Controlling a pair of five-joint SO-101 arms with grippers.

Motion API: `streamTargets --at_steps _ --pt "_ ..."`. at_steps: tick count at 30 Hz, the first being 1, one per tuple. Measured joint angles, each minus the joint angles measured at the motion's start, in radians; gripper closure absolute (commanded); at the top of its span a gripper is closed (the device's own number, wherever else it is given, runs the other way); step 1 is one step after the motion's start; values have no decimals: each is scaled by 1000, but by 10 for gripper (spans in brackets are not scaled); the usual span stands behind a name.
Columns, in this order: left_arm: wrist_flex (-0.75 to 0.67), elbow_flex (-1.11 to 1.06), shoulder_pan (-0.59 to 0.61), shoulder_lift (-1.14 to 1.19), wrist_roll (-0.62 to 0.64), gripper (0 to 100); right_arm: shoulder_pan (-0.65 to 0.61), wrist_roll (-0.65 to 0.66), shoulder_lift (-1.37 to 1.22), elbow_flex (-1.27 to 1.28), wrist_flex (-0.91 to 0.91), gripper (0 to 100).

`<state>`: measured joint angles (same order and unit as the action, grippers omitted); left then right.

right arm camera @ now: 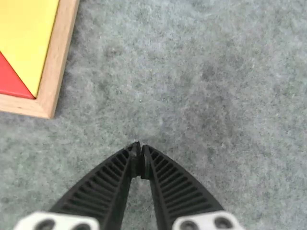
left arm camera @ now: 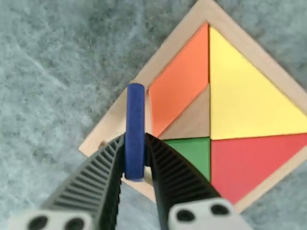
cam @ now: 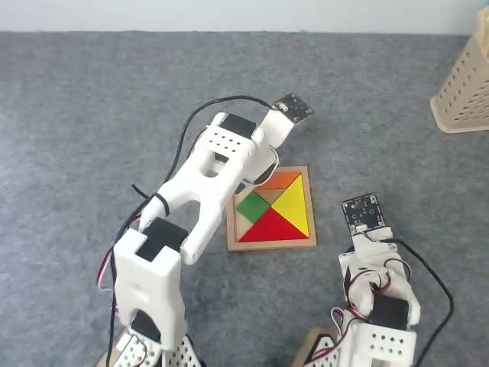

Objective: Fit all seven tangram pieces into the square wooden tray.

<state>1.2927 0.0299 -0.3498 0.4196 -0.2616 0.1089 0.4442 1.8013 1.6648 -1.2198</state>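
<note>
arms (cam: 202, 191): white printed shells, black servo blocks | cables (cam: 229, 98): black, red-white bundles | fingers (left arm camera: 96, 187): black, ribbed | wrist boards (cam: 361, 213): small, black, square

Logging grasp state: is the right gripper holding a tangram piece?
No, the right gripper is shut with nothing in it, over bare grey carpet beside the wooden tray.

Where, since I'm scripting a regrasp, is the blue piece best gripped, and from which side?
Likely across its two flat faces, as the left gripper does now: the blue piece stands on edge, so come along its plane, one finger per face.
</note>
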Motion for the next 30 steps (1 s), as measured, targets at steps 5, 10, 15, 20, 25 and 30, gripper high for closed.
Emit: streamTargets --at_steps 5,10,15,20,25,30 --pt "0 -15 0 0 35 991 0 0 0 0 0 990" --pt "0 -18 0 0 37 991 0 0 0 0 0 990" --pt "0 -32 0 0 35 991 0 0 0 0 0 990" --pt "0 -32 0 0 25 974 0 0 0 0 0 990" --pt "0 -32 0 0 21 892 0 0 0 0 0 990" --pt "0 -32 0 0 21 892 0 0 0 0 0 990"
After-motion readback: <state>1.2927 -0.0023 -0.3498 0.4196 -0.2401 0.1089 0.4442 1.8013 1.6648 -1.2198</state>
